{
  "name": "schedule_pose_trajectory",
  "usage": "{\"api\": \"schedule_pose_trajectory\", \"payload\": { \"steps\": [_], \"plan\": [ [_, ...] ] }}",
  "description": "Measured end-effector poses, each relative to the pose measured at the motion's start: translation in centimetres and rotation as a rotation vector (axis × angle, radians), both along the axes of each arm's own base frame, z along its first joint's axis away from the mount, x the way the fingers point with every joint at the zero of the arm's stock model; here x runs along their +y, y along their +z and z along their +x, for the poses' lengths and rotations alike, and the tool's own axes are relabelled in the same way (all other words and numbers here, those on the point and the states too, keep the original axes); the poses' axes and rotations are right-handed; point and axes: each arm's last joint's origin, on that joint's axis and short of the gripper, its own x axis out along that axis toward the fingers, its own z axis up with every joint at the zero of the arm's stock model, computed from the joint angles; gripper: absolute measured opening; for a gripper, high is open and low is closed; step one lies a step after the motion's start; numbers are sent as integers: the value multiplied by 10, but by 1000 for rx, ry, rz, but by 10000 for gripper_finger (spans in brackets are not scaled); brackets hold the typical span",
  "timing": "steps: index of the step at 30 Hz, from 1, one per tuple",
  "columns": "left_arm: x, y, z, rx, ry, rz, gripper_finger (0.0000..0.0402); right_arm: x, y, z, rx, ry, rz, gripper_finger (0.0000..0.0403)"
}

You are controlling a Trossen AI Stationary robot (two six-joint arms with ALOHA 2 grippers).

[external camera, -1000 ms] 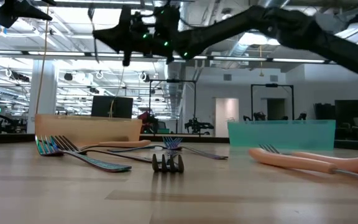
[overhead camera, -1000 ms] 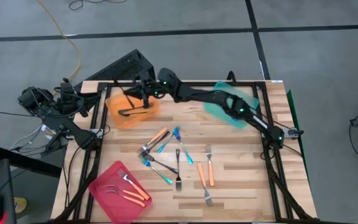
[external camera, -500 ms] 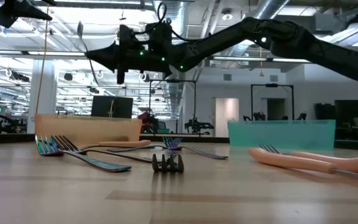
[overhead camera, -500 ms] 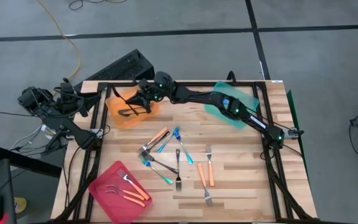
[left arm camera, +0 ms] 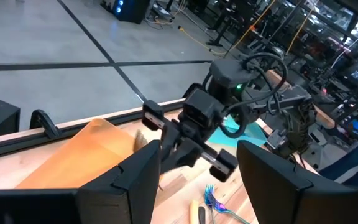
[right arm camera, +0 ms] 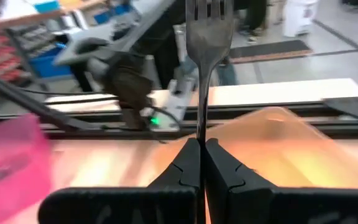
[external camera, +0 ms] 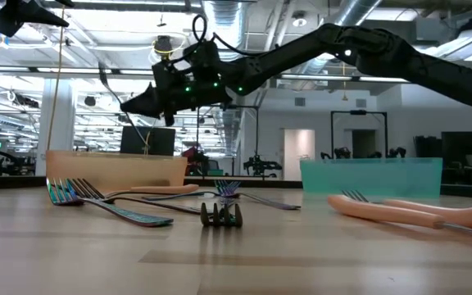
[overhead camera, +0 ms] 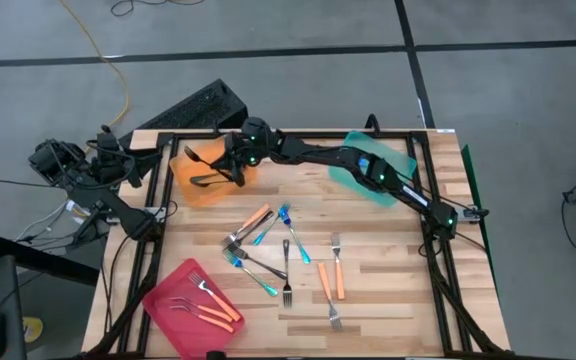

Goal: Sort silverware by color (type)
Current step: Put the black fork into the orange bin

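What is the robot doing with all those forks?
It is sorting forks by kind. The right hand is shut on a plain metal fork and holds it above the orange tray, where a dark fork already lies. The left hand waits open at the table's edge. More forks lie loose on the table, and some sit in the pink tray.

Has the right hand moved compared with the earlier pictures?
Yes. The right hand, shut on a dark fork, has moved down over the orange tray.
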Motion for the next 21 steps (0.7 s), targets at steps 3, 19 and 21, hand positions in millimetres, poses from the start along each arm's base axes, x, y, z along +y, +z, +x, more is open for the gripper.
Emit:
{"api": "schedule_pose_trajectory", "payload": {
  "steps": [3, 19, 21],
  "plan": [
    [0, 0, 0, 0, 0, 0, 197, -4, -3, -1, 33, -60, -7, 24],
    [1, 1, 0, -14, 20, 23, 197, -8, -15, -5, 151, -134, -167, 24],
    [1, 1, 0, -19, 27, 29, 197, -8, -15, -6, 157, -135, -199, 24]
  ]
}}
